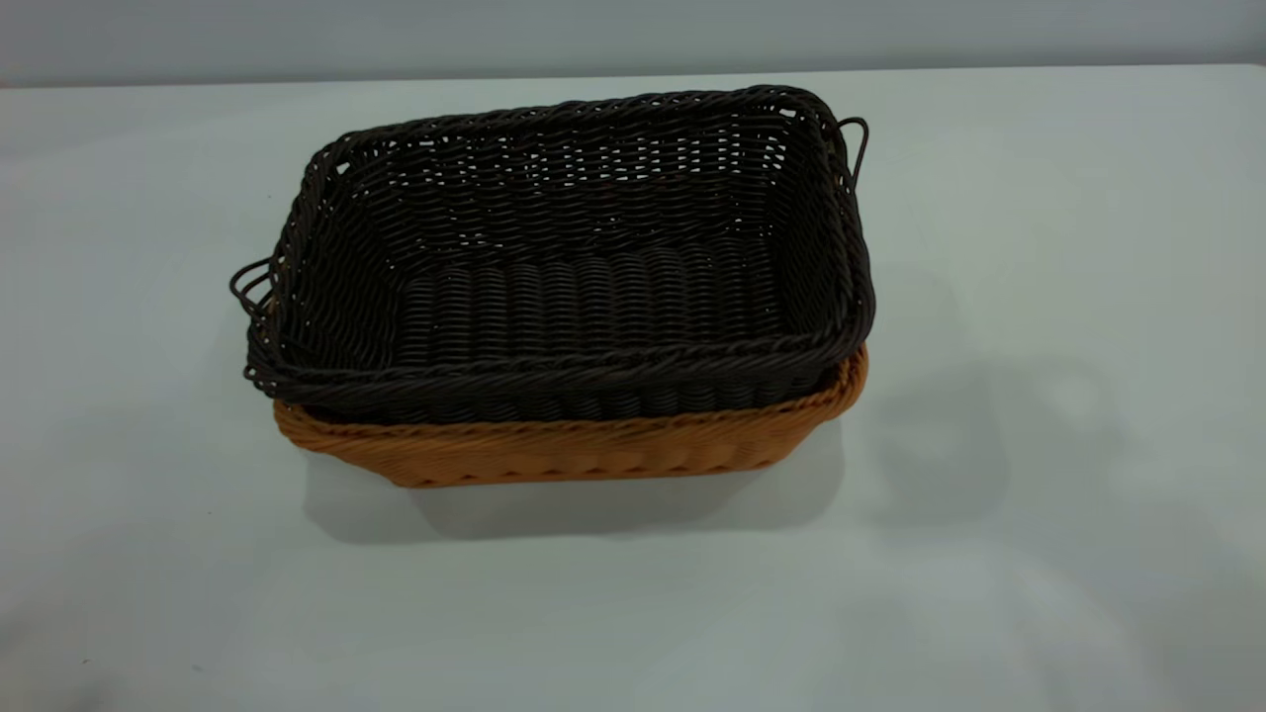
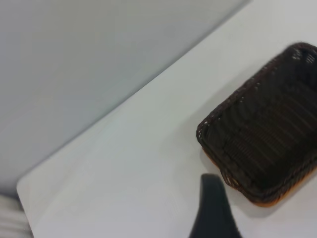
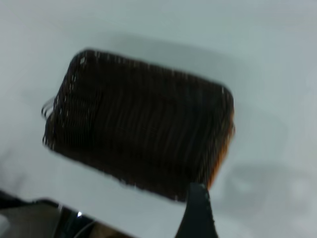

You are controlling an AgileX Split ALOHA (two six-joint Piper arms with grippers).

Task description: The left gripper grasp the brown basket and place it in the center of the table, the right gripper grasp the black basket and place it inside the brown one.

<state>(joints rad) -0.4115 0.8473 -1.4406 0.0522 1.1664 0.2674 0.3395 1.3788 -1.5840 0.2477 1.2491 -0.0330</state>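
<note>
The black basket (image 1: 593,267) sits nested inside the brown basket (image 1: 574,450) in the middle of the table (image 1: 1039,297). Only the brown basket's orange-tan front wall and right corner show beneath the dark rim. The black basket sits slightly skewed, with its left end overhanging the brown rim. Neither gripper shows in the exterior view. In the left wrist view a dark part of my left gripper (image 2: 214,210) hangs above the table, apart from the stacked baskets (image 2: 267,134). In the right wrist view my right gripper (image 3: 197,213) is high above the black basket (image 3: 143,124), clear of it.
The table's far edge meets a grey wall (image 1: 633,35). In the left wrist view the table's corner (image 2: 29,186) and the wall behind it show. Soft shadows of the arms lie on the table right of the baskets (image 1: 989,425).
</note>
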